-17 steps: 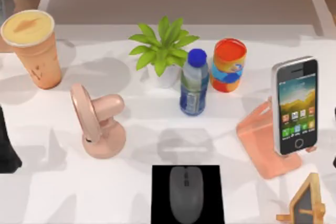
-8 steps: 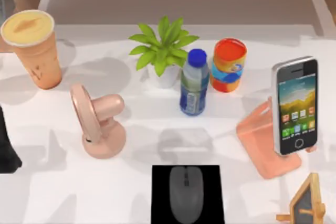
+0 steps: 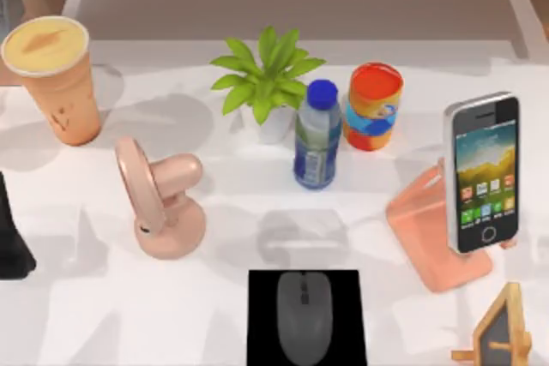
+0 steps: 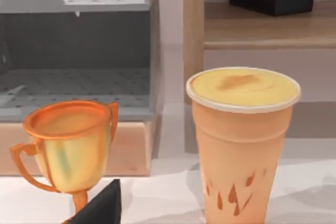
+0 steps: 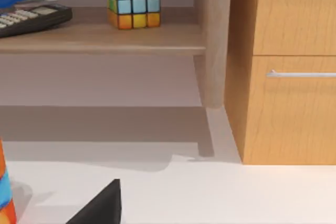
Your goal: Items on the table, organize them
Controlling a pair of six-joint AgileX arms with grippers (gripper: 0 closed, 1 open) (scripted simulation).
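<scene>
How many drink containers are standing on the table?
3. The orange cup stands at the table's far left corner; the blue-capped bottle stands near the middle beside the plant; the orange-and-blue can is just right of it. Others may be out of view.

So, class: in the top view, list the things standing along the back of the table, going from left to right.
orange cup → potted plant → blue-capped bottle → red and blue can → smartphone, leaning on its pink stand.
</scene>
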